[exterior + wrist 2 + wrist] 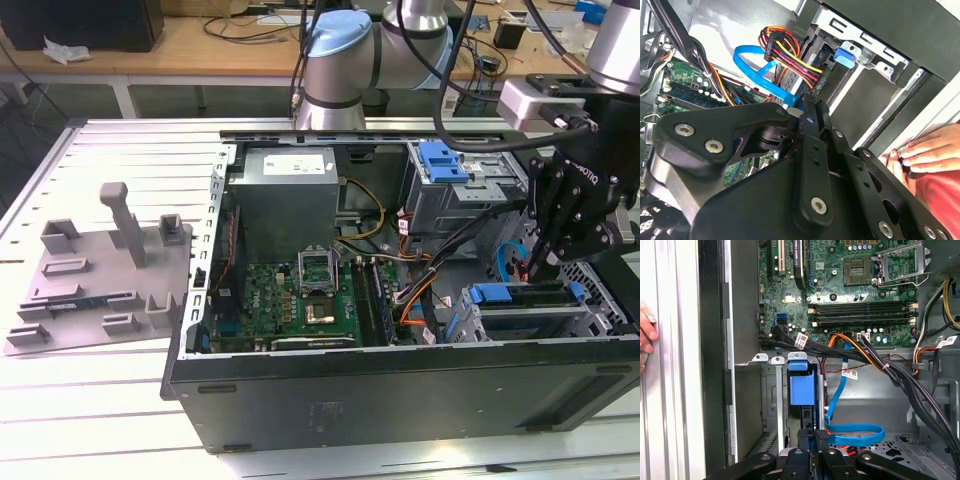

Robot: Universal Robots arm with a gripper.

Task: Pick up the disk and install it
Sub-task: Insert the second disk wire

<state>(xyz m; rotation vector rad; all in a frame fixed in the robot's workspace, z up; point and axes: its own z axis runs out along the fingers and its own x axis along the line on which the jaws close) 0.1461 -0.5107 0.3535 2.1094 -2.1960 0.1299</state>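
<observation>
Disk (802, 390) sitting edge-up in the drive cage (771, 390), long axis running straight ahead of gripper (812, 436); fingers appearing clenched just behind its rear edge.

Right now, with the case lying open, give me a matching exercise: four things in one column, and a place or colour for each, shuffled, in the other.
Things:
1. grey moulded tray
2. flat cable
3. person's hand
4. motherboard

Descriptions:
A. green, lying flat inside the case
B. clear of the case, at the first wrist view's left edge
C. on the slatted table outside the case, at the exterior view's left
D. blue, looped inside the case near the drive bay

Pairs: 1-C, 2-D, 3-B, 4-A
</observation>
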